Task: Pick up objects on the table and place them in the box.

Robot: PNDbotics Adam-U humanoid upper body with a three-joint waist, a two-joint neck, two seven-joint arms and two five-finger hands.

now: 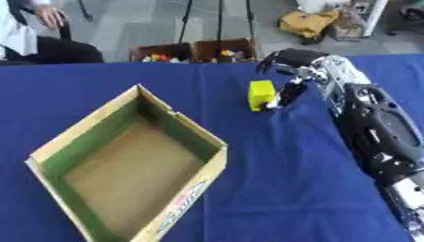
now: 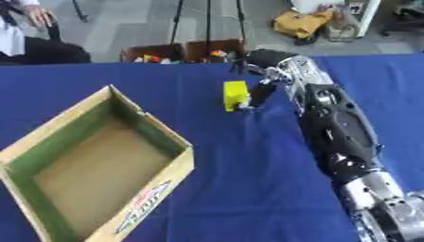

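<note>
A small yellow block stands on the blue tablecloth, right of the box's far corner. My right hand reaches in from the right and arches over the block. Its thumb lies against the block's right side, while the fingertips hang bent just behind and above the block, apart from it. The block rests on the table. An open cardboard box with green inner walls and a brown floor sits at the left, turned corner-on, and nothing shows inside it. My left hand shows in neither view.
Blue cloth stretches between the box and my right arm. Beyond the table's far edge, brown crates with coloured items stand on the floor. A seated person is at the far left.
</note>
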